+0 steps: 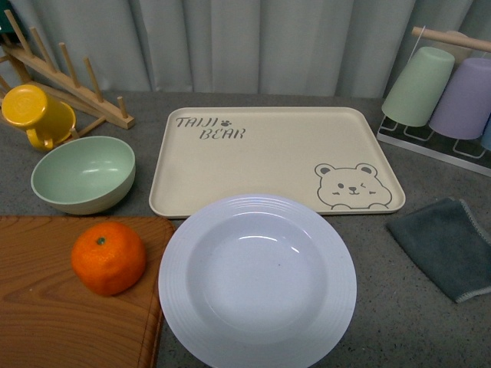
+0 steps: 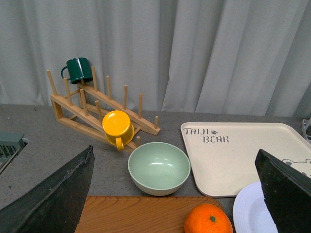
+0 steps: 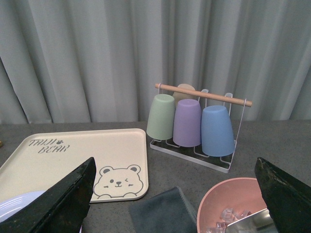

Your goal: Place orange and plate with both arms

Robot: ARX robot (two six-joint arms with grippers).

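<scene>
Hovering wide open, empty.
Left gripper (image 2: 174,150) should be centring on orange (image 1: 108,257), right gripper (image 3: 175,161) on plate (image 1: 257,280) rim, beside tray (image 1: 268,162).

The plate (image 1: 257,280) loses its near rim past the front view's lower edge; the wooden board (image 1: 46,322) is cut at left and bottom.

Ahead of me a pale grey curtain (image 1: 253,46) hangs in long vertical folds, closing off the whole back. Below it runs my worktop (image 1: 399,330), grey and finely speckled, reaching right up to the curtain's hem. The light is soft and even.
</scene>
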